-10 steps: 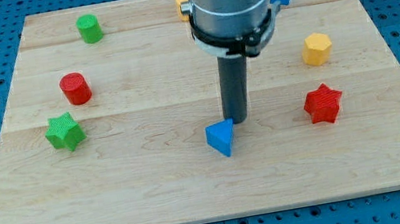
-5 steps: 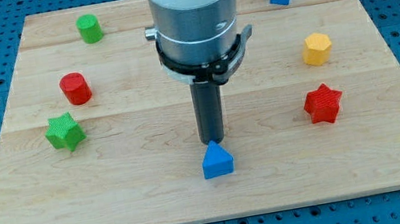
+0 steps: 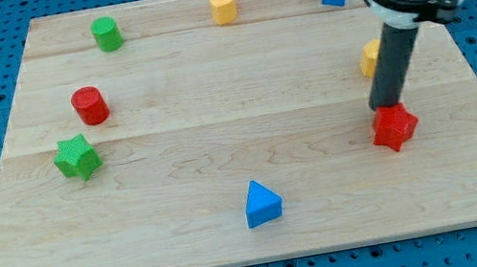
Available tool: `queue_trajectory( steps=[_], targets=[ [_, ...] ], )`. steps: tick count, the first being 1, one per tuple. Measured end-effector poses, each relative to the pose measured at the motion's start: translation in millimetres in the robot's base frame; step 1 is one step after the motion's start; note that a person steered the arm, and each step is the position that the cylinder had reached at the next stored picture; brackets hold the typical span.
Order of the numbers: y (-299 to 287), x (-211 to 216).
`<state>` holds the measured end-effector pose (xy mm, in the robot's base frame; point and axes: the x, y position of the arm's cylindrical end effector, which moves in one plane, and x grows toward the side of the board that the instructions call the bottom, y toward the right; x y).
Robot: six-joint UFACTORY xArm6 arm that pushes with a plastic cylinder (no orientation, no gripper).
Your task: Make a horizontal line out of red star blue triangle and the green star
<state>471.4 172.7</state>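
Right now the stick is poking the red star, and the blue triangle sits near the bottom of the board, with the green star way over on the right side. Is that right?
Almost. The camera view shows the green star on the view's left side, not the right. The rest holds: my tip touches the red star, and the blue triangle sits near the bottom.

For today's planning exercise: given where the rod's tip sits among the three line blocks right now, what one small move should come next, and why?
Probably a short push toward the view's bottom, slightly right. My tip sits at the upper-left edge of the red star, which lies higher than the blue triangle and far to its right. The green star waits at the view's left. Lowering the red star would begin levelling the row.
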Motion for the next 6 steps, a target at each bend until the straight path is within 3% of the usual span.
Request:
queue_trajectory(
  steps=[3, 6],
  targets=[
    [-11, 53],
    [-231, -65]
  ],
)
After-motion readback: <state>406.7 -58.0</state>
